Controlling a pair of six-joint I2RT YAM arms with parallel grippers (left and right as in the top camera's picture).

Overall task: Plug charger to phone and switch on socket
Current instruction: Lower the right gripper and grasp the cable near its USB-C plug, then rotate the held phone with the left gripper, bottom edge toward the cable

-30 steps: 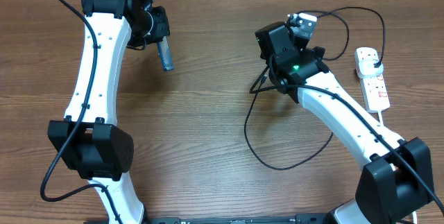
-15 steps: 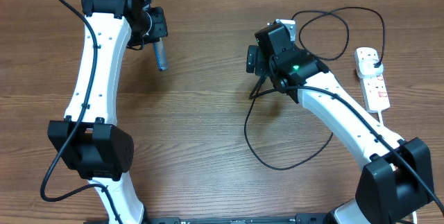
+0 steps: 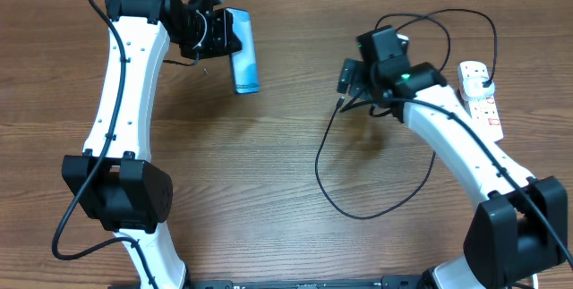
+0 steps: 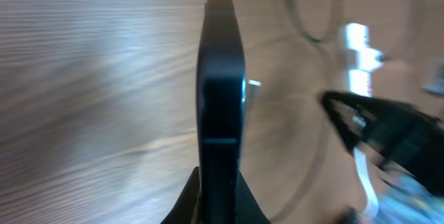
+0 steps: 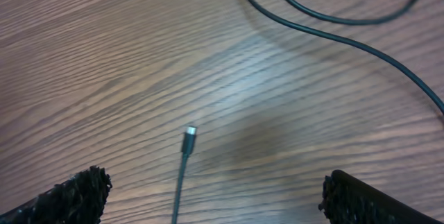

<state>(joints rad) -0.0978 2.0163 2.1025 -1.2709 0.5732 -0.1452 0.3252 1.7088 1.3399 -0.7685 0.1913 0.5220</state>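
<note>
Overhead, our left hand (image 3: pixel 218 34) clamps the phone (image 3: pixel 243 65); our right hand (image 5: pixel 218 197) gapes empty above the tip of the charger (image 5: pixel 188 135), which we could nudge aside while closing.

Left end effector (image 3: pixel 222 37) clamped, right end effector (image 5: pixel 218 193) spread wide.

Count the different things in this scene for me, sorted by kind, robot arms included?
Robot arms: 2
Phone: 1
Charger cable: 1
Power strip: 1
Total: 5
</note>
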